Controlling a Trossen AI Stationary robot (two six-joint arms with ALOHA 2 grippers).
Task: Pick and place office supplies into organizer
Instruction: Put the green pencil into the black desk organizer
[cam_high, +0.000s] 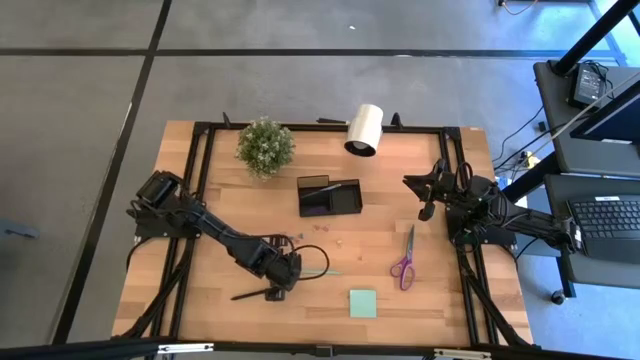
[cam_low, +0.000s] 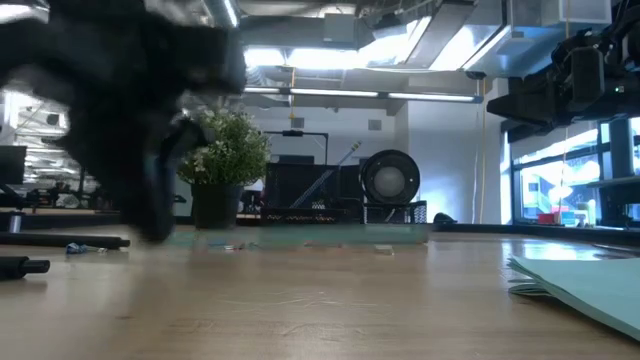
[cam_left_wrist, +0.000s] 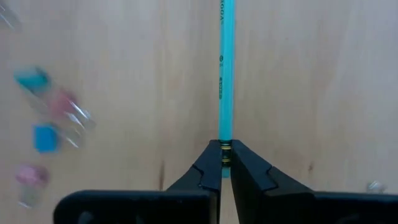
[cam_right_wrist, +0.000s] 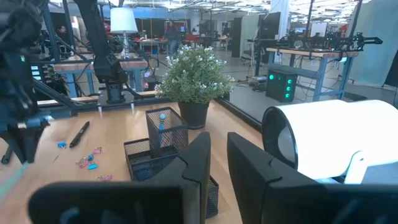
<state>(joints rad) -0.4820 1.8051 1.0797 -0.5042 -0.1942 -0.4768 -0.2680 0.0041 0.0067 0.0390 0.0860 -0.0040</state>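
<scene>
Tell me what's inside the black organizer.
The organizer's taller compartment holds a blue-topped pen. In the high view something purple lies in the lower tray; its mesh walls hide the rest.

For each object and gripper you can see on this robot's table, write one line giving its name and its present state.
left gripper: shut on the teal pencil, low at the table.
teal pencil: just off the table, one end pinched.
right gripper: nearly shut, empty, raised near the right edge.
organizer: upright, a blue-tipped item in its taller compartment.
scissors: closed, flat.
sticky-note pad: flat, untouched.
black pen: flat on the table.
</scene>
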